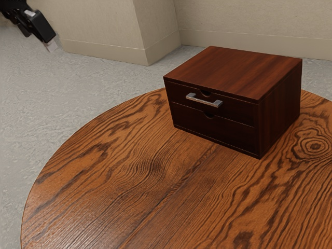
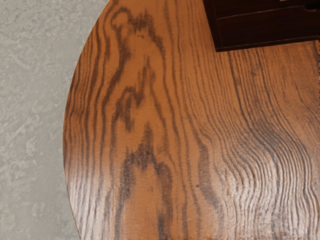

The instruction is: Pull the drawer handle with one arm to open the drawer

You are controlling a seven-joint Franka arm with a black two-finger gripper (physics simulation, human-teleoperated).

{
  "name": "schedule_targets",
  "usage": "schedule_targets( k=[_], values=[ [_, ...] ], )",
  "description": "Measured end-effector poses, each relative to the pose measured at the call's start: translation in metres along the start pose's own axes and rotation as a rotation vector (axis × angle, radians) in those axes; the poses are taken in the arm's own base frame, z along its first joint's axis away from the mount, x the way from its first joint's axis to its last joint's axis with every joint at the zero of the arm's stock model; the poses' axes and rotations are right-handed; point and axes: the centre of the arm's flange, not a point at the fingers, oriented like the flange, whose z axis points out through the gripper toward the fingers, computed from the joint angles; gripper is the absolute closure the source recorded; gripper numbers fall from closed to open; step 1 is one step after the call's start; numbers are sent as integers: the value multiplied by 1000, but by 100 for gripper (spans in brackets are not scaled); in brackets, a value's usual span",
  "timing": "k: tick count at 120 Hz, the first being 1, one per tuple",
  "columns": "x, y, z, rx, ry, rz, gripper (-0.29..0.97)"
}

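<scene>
A dark wooden cabinet [image 1: 233, 98] with two drawers stands on the far right part of the round wooden table [image 1: 155, 181]. The upper drawer [image 1: 212, 101] carries a silver bar handle [image 1: 204, 100], and the lower drawer [image 1: 212, 127] has only a small notch. Both drawer fronts sit flush with the cabinet. My gripper [image 1: 51, 44] hangs high at the exterior view's upper left, over the floor and far from the handle. In the wrist view, the cabinet's lower front [image 2: 265, 25] shows beyond the table top [image 2: 175, 140].
The table's rounded edge [image 2: 67, 140] borders grey speckled floor [image 1: 62, 98]. A beige wall with a jutting corner [image 1: 150, 31] stands behind. Bare table surface lies between my hand and the cabinet.
</scene>
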Motion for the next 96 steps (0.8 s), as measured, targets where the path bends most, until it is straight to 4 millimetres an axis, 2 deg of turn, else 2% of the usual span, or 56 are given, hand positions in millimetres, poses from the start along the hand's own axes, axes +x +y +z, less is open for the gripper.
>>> schedule_targets(
  k=[6,10,24,33,38,49,61,73,83,96],
  values=[
    [6,12,3,13,-12,69,0],
    [16,25,13,-12,-11,133,0],
    [49,76,68,-172,24,383,0],
    [72,104,116,-242,41,512,0],
    [82,109,138,-264,60,561,0],
    [92,102,178,-273,104,635,0],
    [103,105,198,-256,162,743,0],
    [118,126,213,-249,211,869,1],
    [139,148,222,-235,269,969,3],
    [155,162,244,-220,304,1060,4]
  ],
)
